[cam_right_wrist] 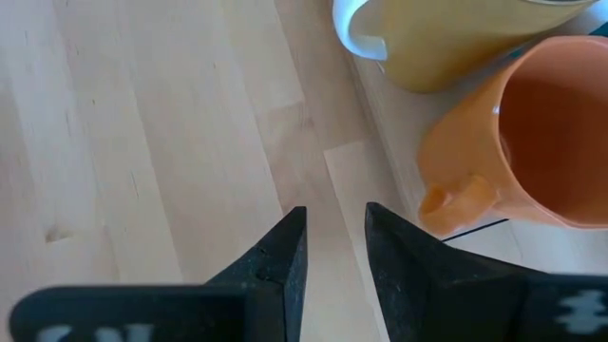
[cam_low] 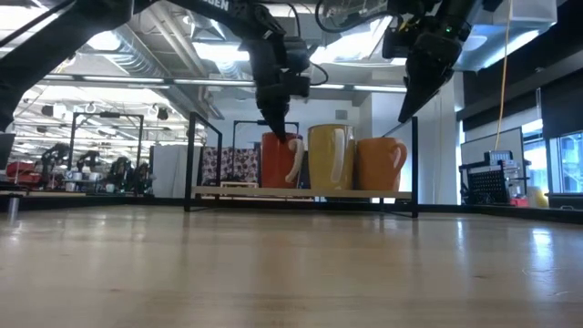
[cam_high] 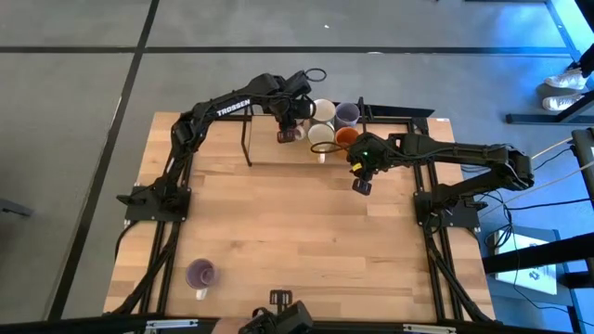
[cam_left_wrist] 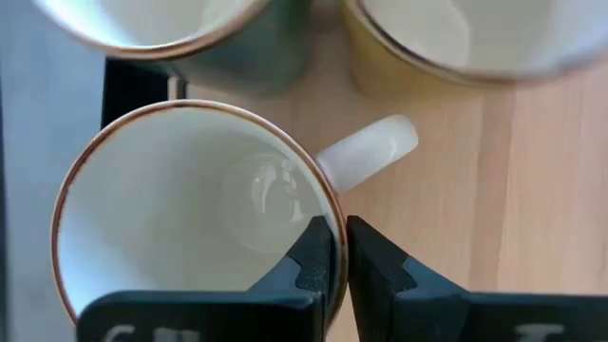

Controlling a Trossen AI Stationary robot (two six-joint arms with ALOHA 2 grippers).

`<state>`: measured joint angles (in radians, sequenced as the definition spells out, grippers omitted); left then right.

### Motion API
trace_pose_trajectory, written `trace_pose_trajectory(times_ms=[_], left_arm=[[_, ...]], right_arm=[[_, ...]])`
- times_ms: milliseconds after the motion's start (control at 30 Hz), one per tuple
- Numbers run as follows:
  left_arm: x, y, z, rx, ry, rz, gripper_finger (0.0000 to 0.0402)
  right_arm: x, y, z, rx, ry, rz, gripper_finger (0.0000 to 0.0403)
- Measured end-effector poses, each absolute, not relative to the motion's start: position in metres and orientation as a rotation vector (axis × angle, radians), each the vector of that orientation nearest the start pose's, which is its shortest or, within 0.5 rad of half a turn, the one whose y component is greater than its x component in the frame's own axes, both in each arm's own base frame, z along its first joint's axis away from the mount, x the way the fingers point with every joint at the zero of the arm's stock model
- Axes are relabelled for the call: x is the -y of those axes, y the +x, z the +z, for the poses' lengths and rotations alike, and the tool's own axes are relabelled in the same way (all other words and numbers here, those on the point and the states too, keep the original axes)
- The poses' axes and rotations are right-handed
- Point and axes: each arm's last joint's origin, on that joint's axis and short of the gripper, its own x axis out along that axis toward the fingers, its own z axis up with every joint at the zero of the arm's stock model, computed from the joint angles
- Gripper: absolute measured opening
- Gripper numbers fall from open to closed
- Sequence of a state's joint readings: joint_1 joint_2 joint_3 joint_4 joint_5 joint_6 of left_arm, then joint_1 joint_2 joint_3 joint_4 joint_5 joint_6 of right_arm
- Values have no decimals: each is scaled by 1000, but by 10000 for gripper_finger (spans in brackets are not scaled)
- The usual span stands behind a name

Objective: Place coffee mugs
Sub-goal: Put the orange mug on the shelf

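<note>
Left end effector (cam_left_wrist: 337, 249) clamping the red mug's (cam_left_wrist: 180, 218) rim at the worktop's (cam_high: 297, 232) far edge, right end effector (cam_right_wrist: 334, 249) hovering empty, fingers slightly apart, beside the orange mug (cam_right_wrist: 532, 142)

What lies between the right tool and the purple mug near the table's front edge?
Only bare wooden tabletop, per the high view, between the right tool and the purple mug.

Mugs (cam_high: 325, 125) crowd the far rack (cam_high: 249, 141); the table (cam_high: 278, 223) before it seems open.

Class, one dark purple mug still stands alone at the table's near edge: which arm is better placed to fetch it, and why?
Left, probably. The right gripper hangs empty and open, while the left gripper grips a red mug's rim. But the dark purple mug sits close to the left arm's base.
</note>
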<state>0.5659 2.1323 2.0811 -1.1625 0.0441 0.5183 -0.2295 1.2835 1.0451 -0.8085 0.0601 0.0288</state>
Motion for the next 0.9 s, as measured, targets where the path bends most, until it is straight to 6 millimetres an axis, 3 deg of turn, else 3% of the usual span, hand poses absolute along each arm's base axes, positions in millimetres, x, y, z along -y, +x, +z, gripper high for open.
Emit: trace_pose_trajectory(times_ms=[333,667,900], left_arm=[[-241,366,284,-1242,332,-123,14],[-245,364,284,-1209,383,-196,17],[-243,367,284,-1213,392,-166,55]], right_arm=[[56,239,273,-1039,156,-242,97],[56,239,273,-1037,172,-233,97],[56,239,273,-1036,176,-226,97]])
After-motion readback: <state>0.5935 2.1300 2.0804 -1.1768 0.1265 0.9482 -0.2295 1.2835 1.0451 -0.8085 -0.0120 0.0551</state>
